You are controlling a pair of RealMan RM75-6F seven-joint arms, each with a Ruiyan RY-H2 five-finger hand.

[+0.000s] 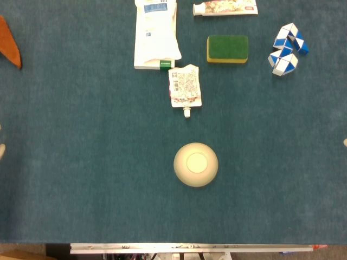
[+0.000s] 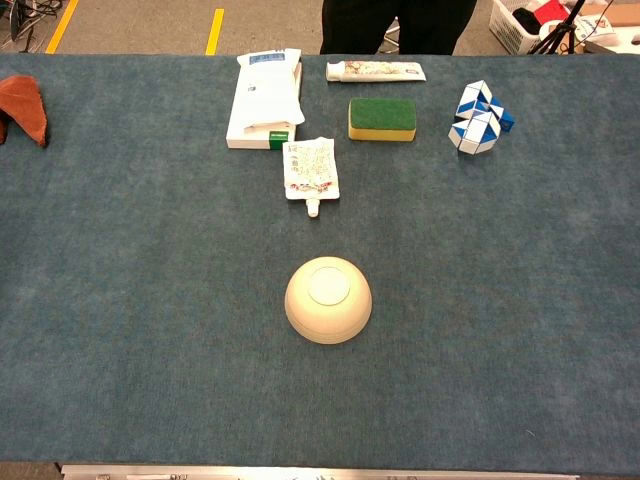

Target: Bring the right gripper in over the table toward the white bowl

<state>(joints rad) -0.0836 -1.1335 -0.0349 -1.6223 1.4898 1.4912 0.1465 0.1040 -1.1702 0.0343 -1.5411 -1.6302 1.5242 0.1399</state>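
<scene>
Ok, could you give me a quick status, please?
Right robot hand barely showing at frame edge. White bowl upside down, untouched. Nothing between them.

A white bowl (image 2: 328,299) sits upside down near the middle of the blue table (image 2: 520,300). Past it lies a small flat pouch (image 2: 310,170) with its cap pointing at the bowl. Behind the pouch, just touching it, is a long white box (image 2: 264,98). To the right of them is a green and yellow sponge (image 2: 382,118), with a tube (image 2: 375,71) behind it. A blue and white twisty toy (image 2: 478,117) lies far right. A brown cloth (image 2: 24,106) is at the far left edge
</scene>
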